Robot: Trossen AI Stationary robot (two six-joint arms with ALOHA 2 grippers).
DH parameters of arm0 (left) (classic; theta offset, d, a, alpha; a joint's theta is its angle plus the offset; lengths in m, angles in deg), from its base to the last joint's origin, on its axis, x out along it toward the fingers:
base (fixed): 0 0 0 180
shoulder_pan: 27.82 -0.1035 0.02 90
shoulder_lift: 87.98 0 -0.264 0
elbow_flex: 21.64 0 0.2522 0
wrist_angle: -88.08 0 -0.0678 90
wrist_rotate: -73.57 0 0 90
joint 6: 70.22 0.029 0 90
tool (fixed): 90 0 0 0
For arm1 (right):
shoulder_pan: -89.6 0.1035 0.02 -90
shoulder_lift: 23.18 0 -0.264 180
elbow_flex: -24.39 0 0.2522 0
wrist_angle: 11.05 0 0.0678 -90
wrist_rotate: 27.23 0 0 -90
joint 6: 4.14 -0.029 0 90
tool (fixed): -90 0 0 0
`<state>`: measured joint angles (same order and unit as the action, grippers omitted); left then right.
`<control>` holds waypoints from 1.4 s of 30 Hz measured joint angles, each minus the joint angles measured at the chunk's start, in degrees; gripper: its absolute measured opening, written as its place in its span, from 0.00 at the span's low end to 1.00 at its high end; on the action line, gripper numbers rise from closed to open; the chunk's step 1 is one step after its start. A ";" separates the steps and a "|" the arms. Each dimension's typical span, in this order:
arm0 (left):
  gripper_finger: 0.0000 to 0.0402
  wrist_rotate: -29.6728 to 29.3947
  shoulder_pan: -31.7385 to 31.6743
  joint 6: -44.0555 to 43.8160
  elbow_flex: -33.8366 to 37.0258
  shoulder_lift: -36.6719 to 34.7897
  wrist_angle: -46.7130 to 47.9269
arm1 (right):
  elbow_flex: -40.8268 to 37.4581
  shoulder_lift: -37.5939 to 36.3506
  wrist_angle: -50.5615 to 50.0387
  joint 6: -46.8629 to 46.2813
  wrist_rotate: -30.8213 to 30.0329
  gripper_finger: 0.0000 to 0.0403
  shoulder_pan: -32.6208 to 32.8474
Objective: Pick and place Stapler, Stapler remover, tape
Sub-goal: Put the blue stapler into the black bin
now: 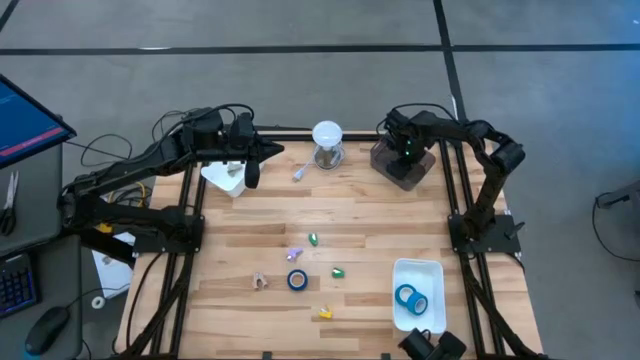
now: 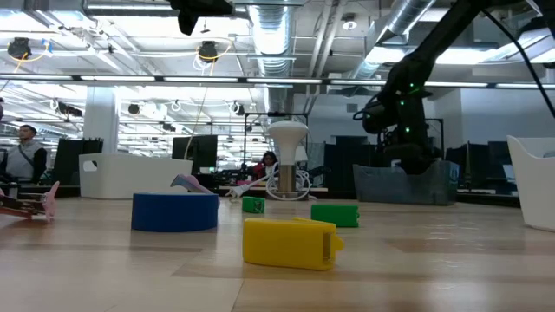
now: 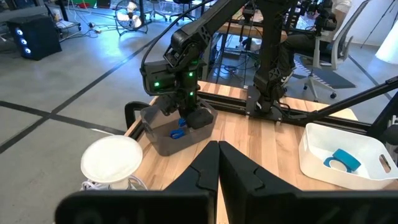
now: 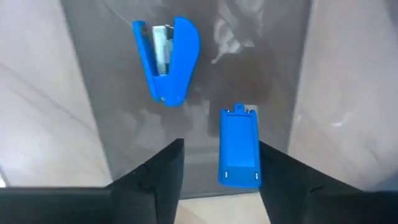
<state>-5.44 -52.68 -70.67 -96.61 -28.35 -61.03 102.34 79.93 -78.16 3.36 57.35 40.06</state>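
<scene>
Left claw [image 1: 268,152]: raised above the far left of the worktop [image 1: 250,230], fingers pressed together, holding nothing, near a white tray [image 1: 224,177]

Worktop centre: one blue tape roll [image 1: 297,280] lies flat, with small green [image 1: 338,271] and yellow [image 1: 325,313] pieces close by. A white-topped lamp [image 1: 327,145] stands at the far edge

Right claw [image 4: 217,163]: lowered into the dark bin [image 1: 404,165] at the far right, fingers spread apart. A blue stapler [image 4: 239,148] lies between them, ungripped; a second blue stapler [image 4: 166,58] lies beside it in the same bin

Near right: a white tray [image 1: 432,275] holds two more blue tape rolls [image 1: 410,298]
</scene>
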 joint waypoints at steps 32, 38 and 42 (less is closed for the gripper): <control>0.01 0.00 -0.02 -0.04 0.00 0.00 -0.04 | 0.04 -0.07 -2.57 -7.50 -28.98 0.55 11.43; 0.01 0.00 -0.01 -0.04 0.00 -0.02 -0.03 | 0.13 -1.43 -1.38 -7.31 -24.55 0.50 10.52; 0.01 0.00 -0.02 -0.04 0.00 0.00 -0.04 | 0.08 -1.29 -1.88 -4.04 -25.04 0.45 10.44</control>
<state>-5.44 -52.70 -70.71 -96.61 -28.35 -61.07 102.42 78.64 -80.04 -0.68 32.32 50.50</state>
